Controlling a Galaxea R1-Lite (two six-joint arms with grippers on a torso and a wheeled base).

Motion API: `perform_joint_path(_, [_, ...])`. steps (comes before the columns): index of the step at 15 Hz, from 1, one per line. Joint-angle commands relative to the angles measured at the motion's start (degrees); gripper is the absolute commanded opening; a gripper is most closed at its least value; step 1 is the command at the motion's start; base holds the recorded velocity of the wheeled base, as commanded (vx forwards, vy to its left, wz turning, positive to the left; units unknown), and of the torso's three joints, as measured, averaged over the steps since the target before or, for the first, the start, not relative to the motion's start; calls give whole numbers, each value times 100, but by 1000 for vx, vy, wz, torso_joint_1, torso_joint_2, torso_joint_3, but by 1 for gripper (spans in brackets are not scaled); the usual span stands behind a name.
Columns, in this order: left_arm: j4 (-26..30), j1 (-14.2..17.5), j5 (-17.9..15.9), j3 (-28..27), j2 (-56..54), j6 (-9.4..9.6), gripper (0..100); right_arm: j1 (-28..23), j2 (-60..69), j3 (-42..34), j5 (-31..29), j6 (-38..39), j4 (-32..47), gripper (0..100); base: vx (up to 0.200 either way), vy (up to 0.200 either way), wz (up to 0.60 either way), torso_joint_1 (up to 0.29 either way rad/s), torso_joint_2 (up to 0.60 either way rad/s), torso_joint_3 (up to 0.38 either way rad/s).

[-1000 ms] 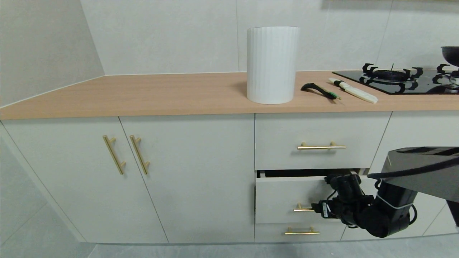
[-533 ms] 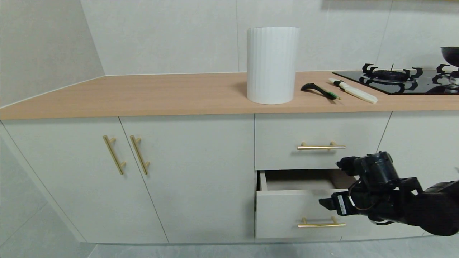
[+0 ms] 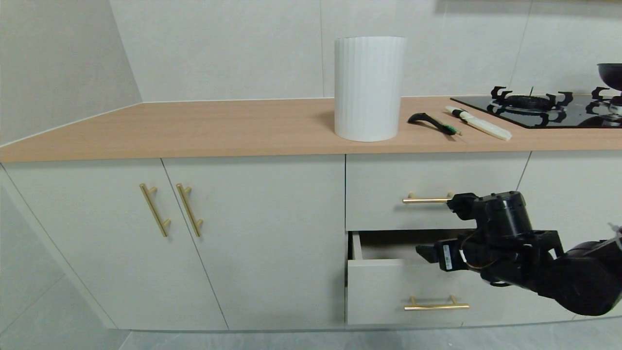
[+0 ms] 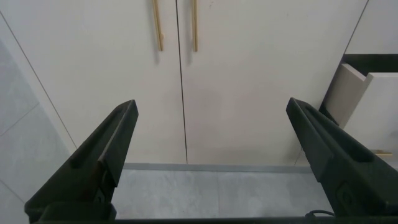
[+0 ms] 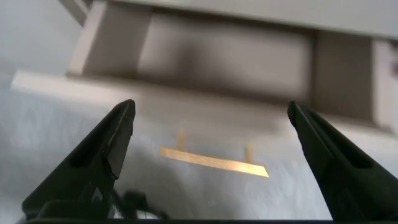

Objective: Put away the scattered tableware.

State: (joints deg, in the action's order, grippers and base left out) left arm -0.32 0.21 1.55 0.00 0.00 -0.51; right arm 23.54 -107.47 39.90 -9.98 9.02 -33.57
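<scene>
**Drawer open, tableware not yet picked up**

The middle drawer (image 3: 388, 287) stands pulled out below the table (image 3: 194, 126). The right claw (image 3: 436, 224) hangs in front of its opening with its fingers spread wide and nothing between them. The upper finger sits just beside the top drawer's handle (image 3: 430, 199). The left claw (image 4: 211, 111) is also wide open and empty, low down, facing the cupboard doors and the floor.

The things to put away lie on the table above the drawer. A black ladle (image 3: 432, 121) lies just beside a tall white canister (image 3: 369, 87), and a pale knife (image 3: 478, 122) lies between the ladle and the stove (image 3: 534, 109).

Likely trouble from here:
- If the right arm lifts straight up, a finger could snag that top handle or strike the table's edge.
- The drawer front juts into the arm's path, so a knock could push it partly closed.
- The knife lies flat and thin, so a pinch from above may slip or push it toward the stove.
- The ladle looks curved, so it may roll or twist in the grip.
- A wide approach to the ladle could nudge the canister.
- The drawer opening looks shallow, so a long piece let go carelessly may catch on the rim.
</scene>
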Motion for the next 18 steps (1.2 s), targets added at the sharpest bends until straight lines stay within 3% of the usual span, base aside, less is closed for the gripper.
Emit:
perform_joint_path(1, [-3,6,3,0,0,-2,100,10,-784,44,-39,100,-343,100,0,0,0,0,0,0])
perform_joint_path(7, [-3,-3,3,0,0,-2,100,-122,-1162,106,-162,170,-730,100,0,0,0,0,0,0])
perform_joint_path(18, [-3,-3,3,0,0,-2,100,-183,-1232,132,-144,179,-694,100,0,0,0,0,0,0])
